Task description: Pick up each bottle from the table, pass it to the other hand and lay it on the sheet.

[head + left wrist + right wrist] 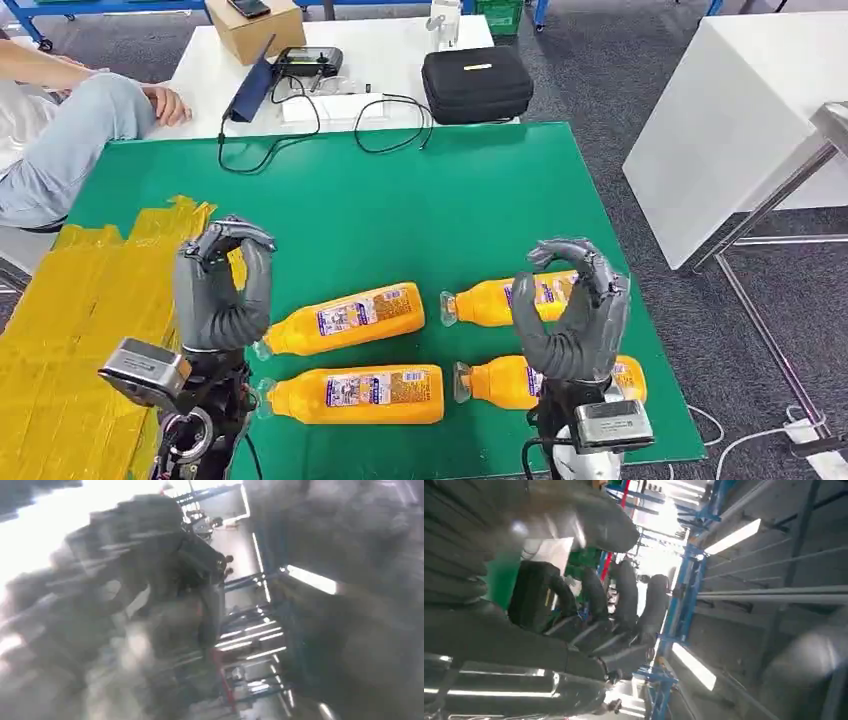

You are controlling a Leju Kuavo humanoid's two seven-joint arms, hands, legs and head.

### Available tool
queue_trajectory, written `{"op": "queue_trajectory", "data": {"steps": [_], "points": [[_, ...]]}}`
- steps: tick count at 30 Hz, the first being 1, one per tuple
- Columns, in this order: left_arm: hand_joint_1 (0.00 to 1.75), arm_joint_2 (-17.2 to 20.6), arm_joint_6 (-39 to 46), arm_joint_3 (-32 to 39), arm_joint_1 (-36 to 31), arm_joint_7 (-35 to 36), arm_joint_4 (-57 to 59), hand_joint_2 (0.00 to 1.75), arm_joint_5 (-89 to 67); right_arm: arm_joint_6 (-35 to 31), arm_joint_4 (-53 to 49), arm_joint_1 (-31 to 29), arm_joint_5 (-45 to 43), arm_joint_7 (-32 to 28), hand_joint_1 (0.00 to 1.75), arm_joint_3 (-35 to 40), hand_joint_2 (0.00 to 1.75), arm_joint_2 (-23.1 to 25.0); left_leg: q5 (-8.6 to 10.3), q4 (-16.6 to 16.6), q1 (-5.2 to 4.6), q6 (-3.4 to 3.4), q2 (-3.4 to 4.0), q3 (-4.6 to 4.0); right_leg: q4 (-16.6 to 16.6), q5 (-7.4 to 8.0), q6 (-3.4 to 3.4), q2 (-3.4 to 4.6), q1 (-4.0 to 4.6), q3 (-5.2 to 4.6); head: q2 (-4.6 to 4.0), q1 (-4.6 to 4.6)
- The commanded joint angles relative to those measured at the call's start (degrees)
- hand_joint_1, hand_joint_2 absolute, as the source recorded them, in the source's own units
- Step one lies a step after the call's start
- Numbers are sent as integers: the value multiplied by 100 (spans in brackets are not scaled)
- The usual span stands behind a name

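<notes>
Orange bottles point(345, 320): four on green table point(480, 200) | left robot hand point(222, 288), right robot hand point(575, 310): both empty, fingers apart

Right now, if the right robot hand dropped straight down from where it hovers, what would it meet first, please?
Probably the far right bottle, since the right robot hand overlaps it in the head view; depth is unclear, so it could be the near right bottle instead.

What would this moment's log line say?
left robot hand: raised, empty | right robot hand: raised, empty | bottles: four lying on table | sheet: bare
</notes>
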Motion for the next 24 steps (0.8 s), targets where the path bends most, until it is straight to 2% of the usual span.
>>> {"op": "queue_trajectory", "data": {"steps": [1, 7, 10, 13, 15, 17, 19, 24], "points": [[0, 192, -66, -372, -348, 374, 787, 175, -514, -105, -1, -53, 281, 153, 0, 107, 175, -188, -1, -7, 0, -2, -8, 16, -7, -3, 1, -9, 0, 19, 0, -2], [0, 192, -65, -367, -331, 402, 754, 175, -541, -103, 34, -73, 318, 189, 0, 114, 175, -189, -4, -5, 1, -2, -6, 18, -5, -5, 0, -7, 1, 20, 0, -2], [0, 155, -268, -262, -286, 558, 804, 175, -360, -93, 313, -176, 922, 681, 0, 192, 175, -294, -6, -5, 2, -2, 0, 21, -7, -4, 1, -1, 2, 23, -2, -2], [0, 127, -546, -47, -131, 521, 711, 175, 116, -84, 970, -418, 1896, 1407, 0, 301, 175, -466, -6, -9, 6, -3, 10, 27, -14, 1, 1, 9, 6, 28, 0, -2], [0, 103, -795, 68, -128, 527, 694, 175, 385, 98, 1640, -729, 2689, 2013, 0, 457, 175, -661, -10, -12, 8, -3, 27, 38, -21, 3, 2, 26, 8, 39, -2, 0], [0, 23, -976, 131, -227, 548, 756, 175, 536, 24, 2389, -1103, 3282, 2324, 0, 596, 175, -706, -4, -11, 6, -1, 24, 22, -16, 8, 1, 23, 7, 23, 0, -2], [0, -14, -1024, 141, -277, 569, 791, 175, 585, 35, 2718, -1270, 3443, 2427, 0, 651, 175, -705, -2, -11, 7, -2, 23, 25, -17, 8, 1, 22, 7, 27, 0, 0], [0, -14, -1024, 141, -277, 569, 791, 175, 585, 35, 2718, -1270, 3443, 2427, 0, 651, 175, -705, 2, -7, 7, 7, 8, 26, -13, -1, 1, 5, 7, 34, -2, 0]]}}
